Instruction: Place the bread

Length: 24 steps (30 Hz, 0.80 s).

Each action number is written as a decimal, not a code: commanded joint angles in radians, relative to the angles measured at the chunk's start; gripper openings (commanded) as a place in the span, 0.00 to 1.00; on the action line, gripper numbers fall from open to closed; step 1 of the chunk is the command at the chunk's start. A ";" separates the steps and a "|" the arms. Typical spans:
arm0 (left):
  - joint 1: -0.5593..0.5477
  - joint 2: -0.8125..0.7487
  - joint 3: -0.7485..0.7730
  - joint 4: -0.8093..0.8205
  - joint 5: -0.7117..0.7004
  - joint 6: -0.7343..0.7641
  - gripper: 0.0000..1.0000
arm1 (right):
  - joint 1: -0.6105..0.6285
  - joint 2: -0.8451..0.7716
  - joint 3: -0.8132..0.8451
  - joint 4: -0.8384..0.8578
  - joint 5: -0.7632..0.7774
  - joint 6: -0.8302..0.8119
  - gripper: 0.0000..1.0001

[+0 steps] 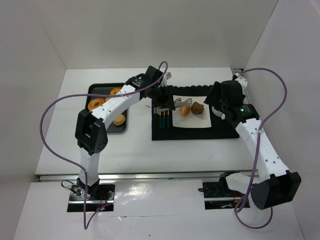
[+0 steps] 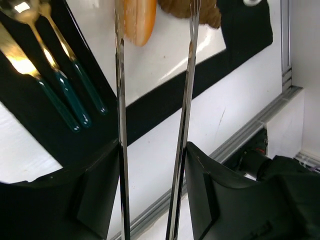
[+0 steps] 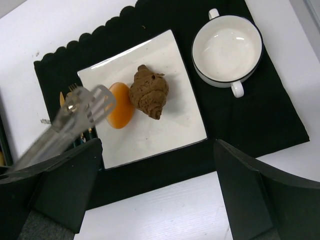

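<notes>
An orange bread roll (image 3: 121,112) and a brown croissant (image 3: 149,92) lie on a white square plate (image 3: 165,135); they also show in the top view, the roll (image 1: 185,111) beside the croissant (image 1: 197,107). My left gripper (image 2: 152,150) is closing on metal tongs (image 2: 120,100). The tongs' tips are spread and hover just over the roll (image 2: 140,20), with nothing between them. In the top view the left gripper (image 1: 161,95) is at the plate's left edge. My right gripper (image 3: 157,145) is open and empty just past the plate's right edge.
A black placemat (image 3: 280,115) lies under the plate, with a white two-handled bowl (image 3: 227,50) to its right and teal-handled cutlery (image 2: 65,95) to its left. A dark tray (image 1: 95,90) with several more breads stands at the left. White walls close in the table.
</notes>
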 commanded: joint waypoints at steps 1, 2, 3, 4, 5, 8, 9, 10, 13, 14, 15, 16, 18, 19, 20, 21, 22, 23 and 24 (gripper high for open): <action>-0.004 -0.092 0.115 -0.060 -0.087 0.044 0.63 | -0.006 -0.008 0.007 0.024 0.005 0.005 1.00; 0.005 -0.103 0.116 -0.104 -0.125 0.058 0.61 | -0.006 -0.008 -0.002 0.024 0.005 0.005 1.00; 0.005 -0.117 0.126 -0.127 -0.185 0.067 0.60 | -0.006 -0.008 -0.002 0.024 0.005 0.005 1.00; 0.005 -0.129 0.116 -0.146 -0.298 0.067 0.59 | -0.006 -0.008 -0.002 0.024 0.005 0.005 1.00; 0.005 -0.161 0.102 -0.160 -0.348 0.079 0.59 | -0.006 -0.017 -0.012 0.024 0.005 0.005 1.00; 0.031 -0.244 -0.022 -0.181 -0.483 0.080 0.58 | -0.006 -0.017 -0.021 0.038 -0.016 0.005 1.00; 0.031 -0.270 -0.070 -0.168 -0.521 0.064 0.58 | -0.006 -0.017 -0.021 0.038 -0.016 0.005 1.00; 0.040 -0.293 -0.167 -0.137 -0.553 0.064 0.58 | -0.006 -0.008 -0.021 0.038 -0.016 0.005 1.00; 0.040 -0.382 -0.327 -0.048 -0.612 0.031 0.56 | -0.006 -0.008 -0.021 0.038 -0.016 0.005 1.00; 0.040 -0.399 -0.423 0.008 -0.626 0.011 0.56 | -0.006 -0.008 -0.032 0.050 -0.016 0.005 1.00; 0.040 -0.417 -0.471 0.039 -0.626 -0.035 0.56 | -0.006 -0.008 -0.032 0.050 -0.025 0.005 1.00; 0.040 -0.445 -0.546 0.056 -0.642 -0.066 0.56 | -0.006 0.001 -0.032 0.060 -0.025 0.005 1.00; 0.040 -0.467 -0.613 0.099 -0.652 -0.139 0.56 | -0.006 0.013 -0.032 0.051 -0.036 0.014 1.00; 0.031 -0.476 -0.640 0.099 -0.662 -0.164 0.56 | -0.006 0.014 -0.032 0.050 -0.036 0.014 1.00; 0.031 -0.485 -0.695 0.119 -0.652 -0.181 0.56 | -0.006 0.014 -0.032 0.050 -0.036 0.014 1.00; 0.031 -0.497 -0.723 0.141 -0.638 -0.195 0.56 | -0.006 0.014 -0.032 0.060 -0.045 0.014 1.00; 0.019 -0.497 -0.745 0.171 -0.638 -0.207 0.56 | -0.006 0.014 -0.032 0.060 -0.045 0.014 1.00; 0.010 -0.497 -0.780 0.187 -0.617 -0.207 0.59 | -0.006 0.014 -0.032 0.060 -0.045 0.014 1.00; 0.010 -0.481 -0.780 0.187 -0.588 -0.207 0.63 | -0.006 0.014 -0.032 0.060 -0.054 0.014 1.00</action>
